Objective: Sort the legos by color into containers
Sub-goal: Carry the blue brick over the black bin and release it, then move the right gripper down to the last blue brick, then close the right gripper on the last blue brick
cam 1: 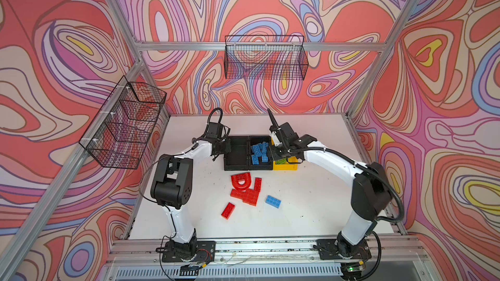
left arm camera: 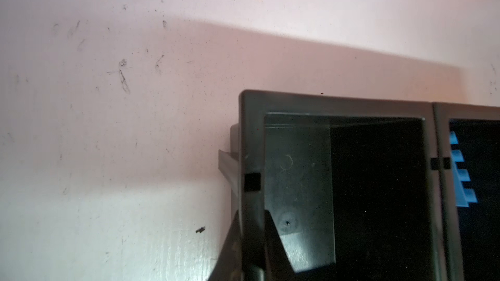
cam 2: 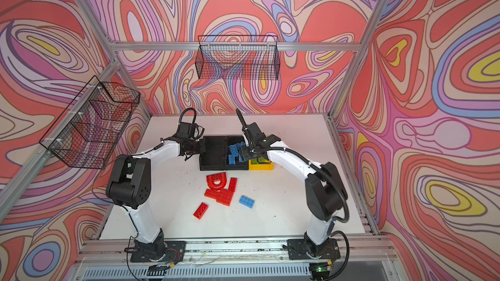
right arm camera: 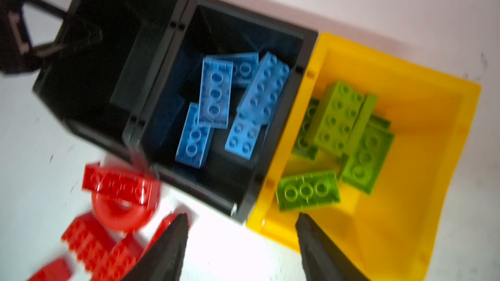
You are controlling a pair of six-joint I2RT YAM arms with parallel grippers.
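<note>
Red legos (cam 1: 251, 195) on scuffed table (cam 1: 311, 212), swirly walls (cam 1: 270, 1), left claw (left arm camera: 253, 225) pinching black bin (left arm camera: 338, 106), right claw (right arm camera: 242, 217) spread.

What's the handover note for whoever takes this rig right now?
Left pincer: shut on the wall of the empty black bin.
Right pincer: open, empty, above the bins.
Done: blue bricks in the middle black bin, green bricks in the yellow bin.
To do: one blue brick and the red bricks, red arch included, lie loose on the table.
</note>
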